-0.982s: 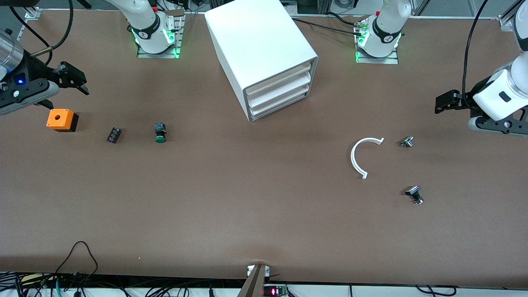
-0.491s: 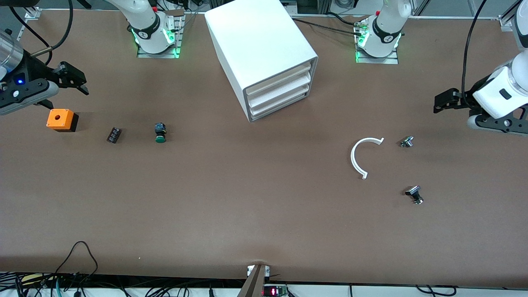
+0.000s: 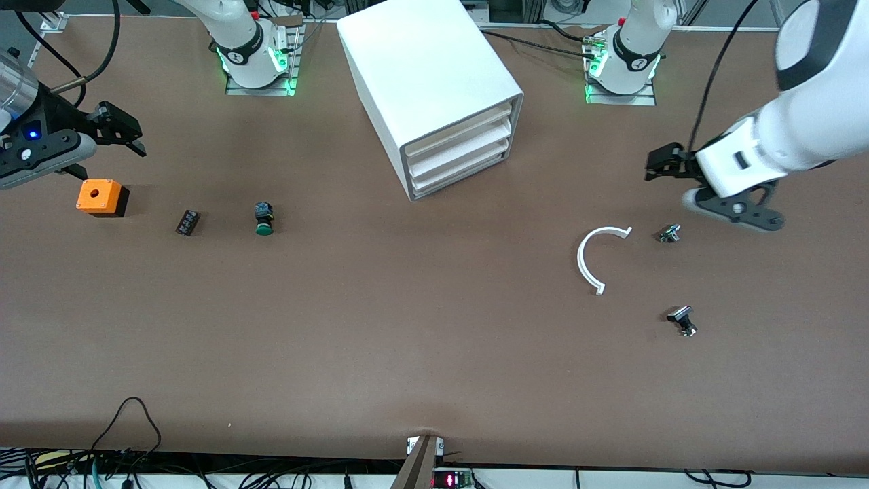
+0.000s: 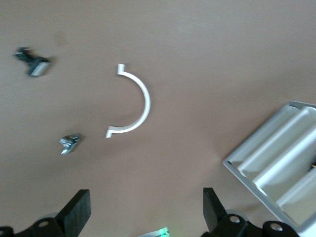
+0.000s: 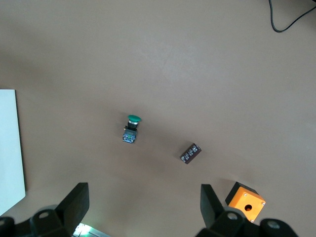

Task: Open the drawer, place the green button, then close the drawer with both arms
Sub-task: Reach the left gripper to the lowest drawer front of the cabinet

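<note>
Nothing had been grasped: both sets of jaws stood wide apart and empty, up in the air over the brown worktop (image 3: pixel 407 353).

The white three-drawer cabinet (image 3: pixel 434 81) sat at the upper middle of the front view, turned at an angle, and the drawer (image 3: pixel 461 178), its lowest tier, was shut flush with the two above it. I took that angle to give both arms a fair reach at the front.

The left gripper (image 3: pixel 662 163), at the right of the frame, hung over bare worktop to the right of the cabinet, behind and to the right of a white curved piece (image 3: pixel 589 257), jaws pointing nearly straight down; it looked to me like the arm meant for the pull. Two small black-and-silver parts (image 3: pixel 670 233) (image 3: pixel 682 320) lay close by.

The right gripper (image 3: pixel 122 129), at the upper left, waited above an orange box (image 3: pixel 100 197). The button (image 3: pixel 263 219), green cap toward the camera, lay on its side in the left part of the frame, well apart from those jaws, with a small dark block (image 3: pixel 187 222) between it and the box. In the right wrist view the button (image 5: pixel 131 129) showed well clear of the open fingers (image 5: pixel 74 203).
</note>
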Controlling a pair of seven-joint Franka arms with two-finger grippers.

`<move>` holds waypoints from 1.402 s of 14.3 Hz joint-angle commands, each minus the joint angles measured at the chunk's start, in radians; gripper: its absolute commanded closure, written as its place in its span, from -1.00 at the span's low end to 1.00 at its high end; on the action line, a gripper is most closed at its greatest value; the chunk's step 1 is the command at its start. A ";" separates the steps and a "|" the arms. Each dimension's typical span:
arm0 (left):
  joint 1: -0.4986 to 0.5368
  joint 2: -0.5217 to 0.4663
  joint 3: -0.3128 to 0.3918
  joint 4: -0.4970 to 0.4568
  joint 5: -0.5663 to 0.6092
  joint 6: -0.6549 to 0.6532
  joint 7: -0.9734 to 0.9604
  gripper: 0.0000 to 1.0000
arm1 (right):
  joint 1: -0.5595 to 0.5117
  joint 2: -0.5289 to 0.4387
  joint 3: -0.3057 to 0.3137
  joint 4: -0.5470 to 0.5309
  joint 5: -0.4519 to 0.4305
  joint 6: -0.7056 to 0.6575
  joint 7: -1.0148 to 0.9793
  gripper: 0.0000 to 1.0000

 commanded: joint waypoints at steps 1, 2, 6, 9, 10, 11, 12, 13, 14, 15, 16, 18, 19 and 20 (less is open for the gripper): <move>-0.023 0.066 -0.020 0.029 -0.028 -0.017 0.009 -1.00 | -0.017 0.004 0.014 0.017 0.000 -0.013 -0.015 -1.00; -0.043 0.095 -0.020 0.029 -0.030 -0.017 0.013 -1.00 | -0.019 0.004 0.014 0.017 0.000 -0.011 -0.015 -1.00; -0.111 0.228 -0.022 0.087 -0.075 -0.015 0.142 -1.00 | -0.019 0.004 0.014 0.017 0.000 -0.007 -0.015 -1.00; -0.140 0.303 -0.022 0.111 -0.128 -0.014 0.203 -1.00 | -0.019 0.004 0.014 0.017 0.000 -0.005 -0.015 -1.00; -0.142 0.331 -0.022 0.119 -0.151 -0.012 0.225 -1.00 | -0.019 0.004 0.014 0.017 0.000 -0.005 -0.015 -1.00; -0.146 0.366 -0.022 0.121 -0.196 -0.011 0.265 -1.00 | -0.019 0.004 0.014 0.017 0.000 -0.004 -0.015 -1.00; -0.149 0.397 -0.022 0.121 -0.245 -0.011 0.314 -1.00 | -0.019 0.005 0.014 0.017 0.000 -0.004 -0.015 -1.00; -0.155 0.423 -0.022 0.121 -0.284 -0.008 0.344 -1.00 | -0.019 0.005 0.014 0.017 0.000 -0.002 -0.015 -1.00; -0.160 0.444 -0.022 0.121 -0.300 -0.005 0.363 -1.00 | -0.019 0.005 0.014 0.017 0.000 -0.002 -0.015 -1.00; -0.171 0.457 -0.022 0.121 -0.303 0.010 0.389 -1.00 | -0.019 0.005 0.014 0.017 0.000 -0.002 -0.015 -1.00; -0.188 0.471 -0.022 0.121 -0.318 0.029 0.429 -1.00 | -0.019 0.005 0.014 0.017 0.000 -0.001 -0.015 -1.00; -0.192 0.512 -0.022 0.121 -0.356 0.046 0.496 -1.00 | -0.021 0.005 0.014 0.017 0.000 -0.001 -0.015 -1.00; -0.197 0.527 -0.022 0.119 -0.390 0.047 0.538 -1.00 | -0.021 0.005 0.014 0.017 0.000 0.001 -0.015 -1.00; -0.211 0.543 -0.020 0.119 -0.419 0.047 0.573 -1.00 | -0.021 0.005 0.014 0.017 0.000 0.001 -0.015 -1.00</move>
